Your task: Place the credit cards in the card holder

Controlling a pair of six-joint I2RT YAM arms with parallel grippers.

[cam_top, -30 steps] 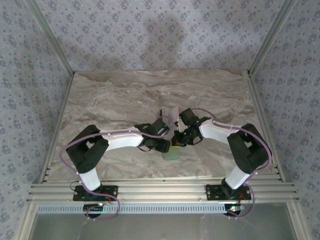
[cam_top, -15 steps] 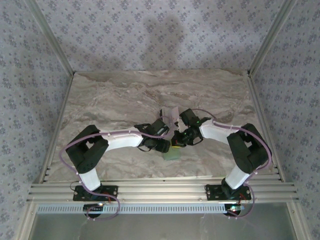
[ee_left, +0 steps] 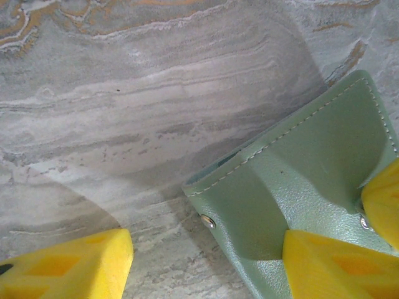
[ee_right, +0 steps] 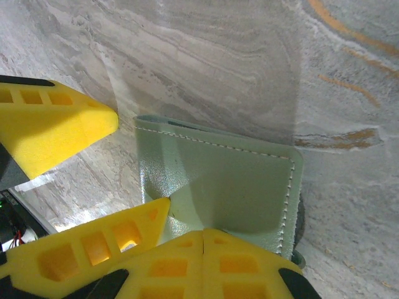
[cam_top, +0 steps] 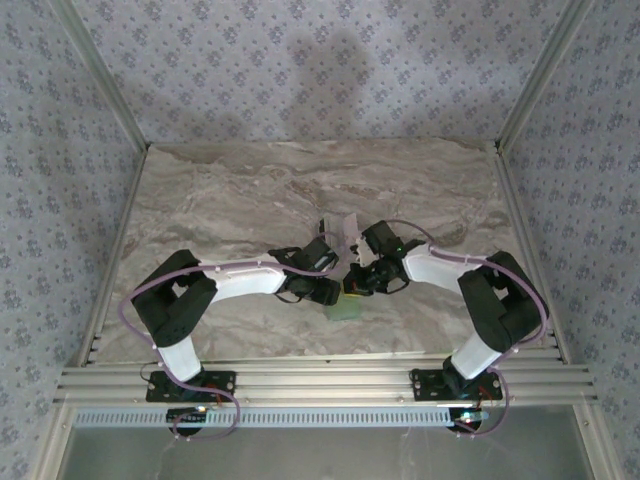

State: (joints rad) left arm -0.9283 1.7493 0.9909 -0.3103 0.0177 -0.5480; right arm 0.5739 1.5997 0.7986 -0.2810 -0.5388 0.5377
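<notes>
Only the right gripper [ee_right: 187, 221] had a hold. Its two yellow fingers were drawn together with the near edge of the card holder [ee_right: 218, 180] vanishing between them, so I judged it clamped on the sage-green leather rather than leaning against it. The holder spread out just ahead of those fingertips, with its stitched edge on the far side. The pinch seemed meant to anchor the wallet on the marble table [ee_right: 206, 62] so that it would not slide when a card was pushed in.

The left gripper [ee_left: 207, 244] stood wide and gripped nothing that I could see. One finger [ee_left: 336, 265] lay over the holder's panel close to a snap stud. The other finger [ee_left: 62, 268] sat over bare table well to the outside, so the holder's corner lay between them. Ahead of that gripper, a dark gap ran along the holder's stitched edge where the layers stood slightly apart. The wide stance read as a brace, or as readiness to part that opening.

A pale sliver [cam_top: 349, 226] stood just beyond both grippers in the top view. It was possibly one of the credit cards, but too small to be sure. By my reading, loading had not yet begun.
</notes>
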